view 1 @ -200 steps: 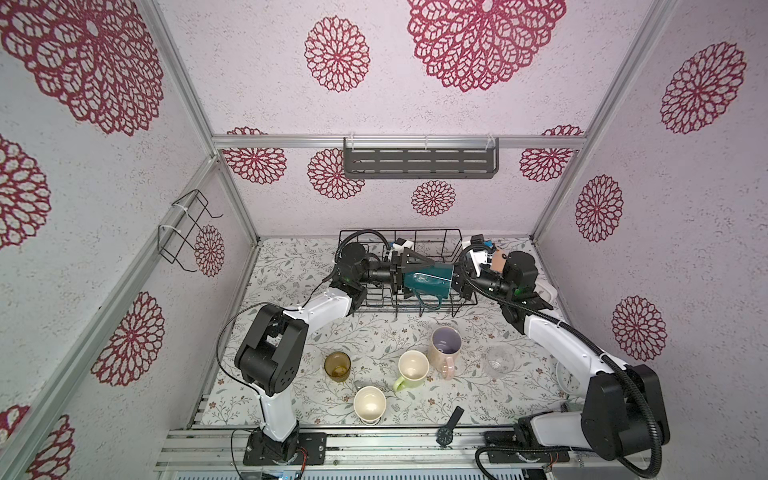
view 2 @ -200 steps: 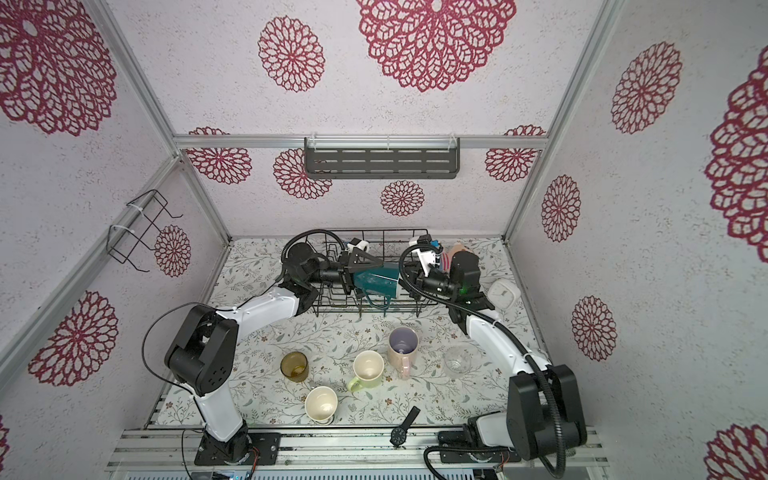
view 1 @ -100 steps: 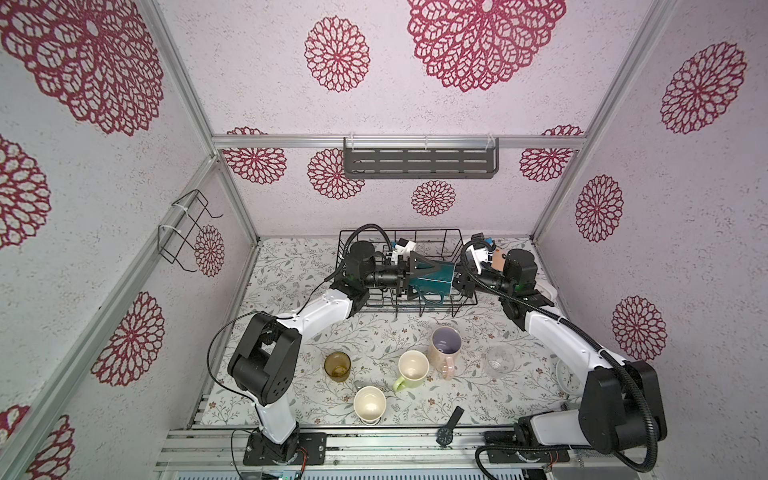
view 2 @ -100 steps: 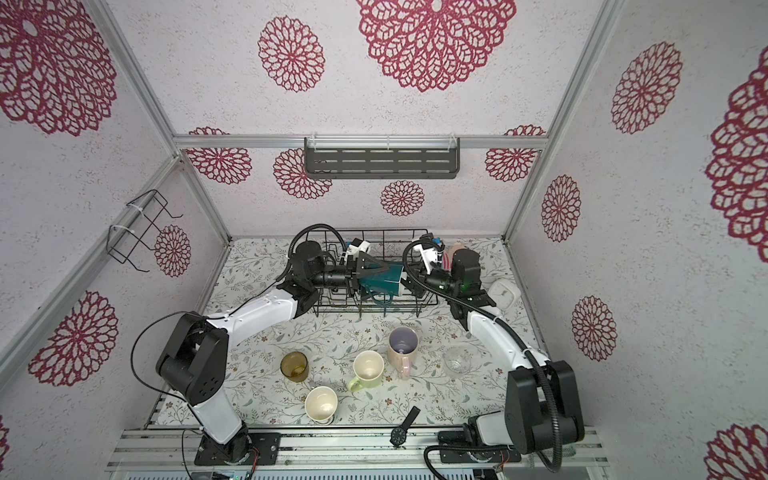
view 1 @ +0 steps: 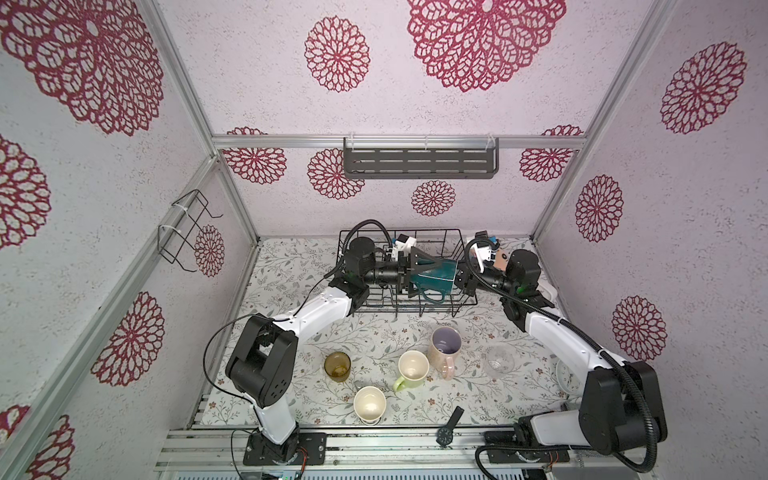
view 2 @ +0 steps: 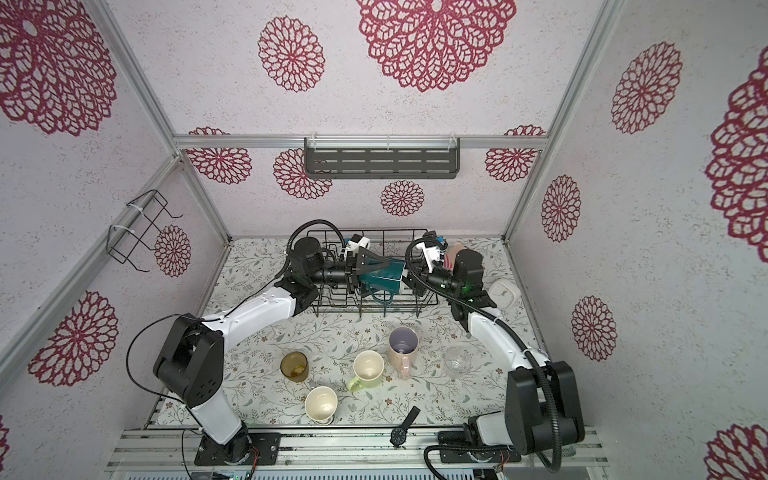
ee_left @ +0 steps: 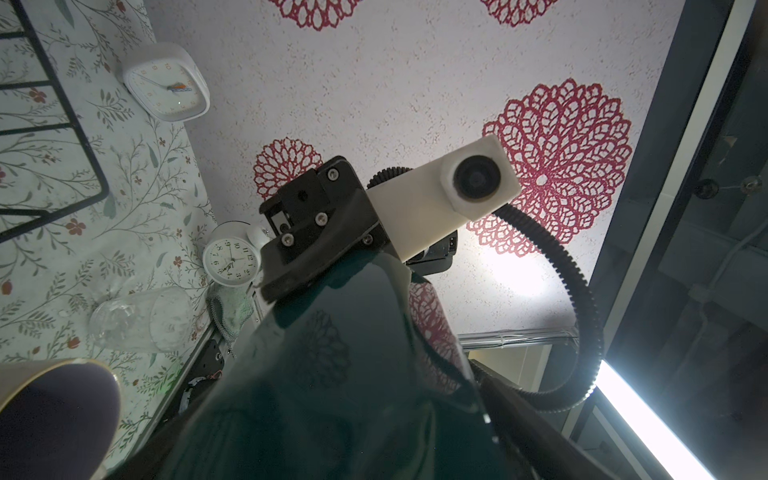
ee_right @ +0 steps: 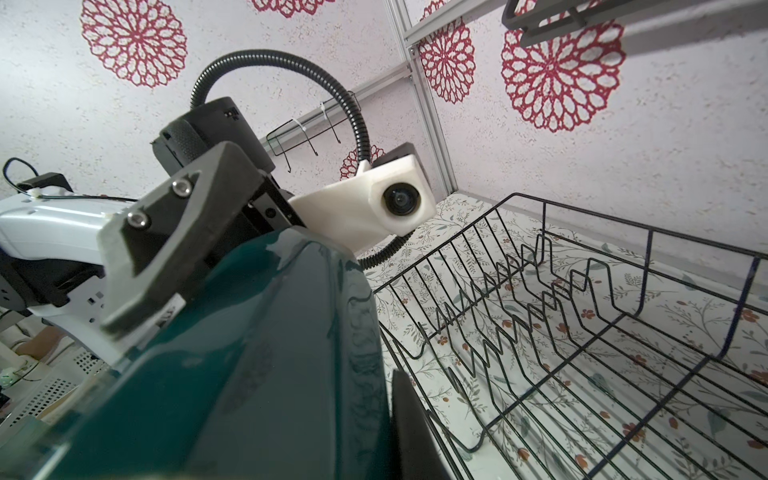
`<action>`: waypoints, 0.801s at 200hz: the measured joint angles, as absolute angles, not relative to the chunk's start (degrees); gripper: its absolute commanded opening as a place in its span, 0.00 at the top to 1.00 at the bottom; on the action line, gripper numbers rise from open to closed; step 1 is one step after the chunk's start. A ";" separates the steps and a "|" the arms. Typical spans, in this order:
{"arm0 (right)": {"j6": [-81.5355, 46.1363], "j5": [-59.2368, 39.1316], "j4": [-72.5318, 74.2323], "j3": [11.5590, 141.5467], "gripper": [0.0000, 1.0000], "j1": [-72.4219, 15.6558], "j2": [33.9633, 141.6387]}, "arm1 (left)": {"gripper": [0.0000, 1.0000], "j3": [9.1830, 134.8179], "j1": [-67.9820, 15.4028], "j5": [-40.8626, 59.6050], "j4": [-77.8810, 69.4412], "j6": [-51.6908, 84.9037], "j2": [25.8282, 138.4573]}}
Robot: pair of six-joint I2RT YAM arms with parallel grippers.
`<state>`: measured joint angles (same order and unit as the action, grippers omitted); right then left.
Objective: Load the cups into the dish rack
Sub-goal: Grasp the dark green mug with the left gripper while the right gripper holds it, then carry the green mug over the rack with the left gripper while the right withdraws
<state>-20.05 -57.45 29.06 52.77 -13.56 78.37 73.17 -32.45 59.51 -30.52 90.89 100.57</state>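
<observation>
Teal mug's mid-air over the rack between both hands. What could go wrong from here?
1. The dark teal mug lies sideways above the dish rack; the right hand seems to pinch only its rim end, so it may tilt or slip if the left hand lets go.
2. Its handle hangs toward the rack's front wires and could snag on lowering.

A lab test booth dressed as a kitchen: aluminium frame posts [view 1: 232, 199] hold walls papered with red medallions [view 1: 337, 54], and a floral tablecloth [view 1: 291, 266] lies beneath two bench-mounted robot arms [view 1: 307, 316].
</observation>
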 measured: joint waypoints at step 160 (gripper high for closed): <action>-16.49 -55.68 28.49 54.19 0.48 -17.78 78.78 | 0.31 70.59 -29.93 64.07 -41.45 99.46 102.00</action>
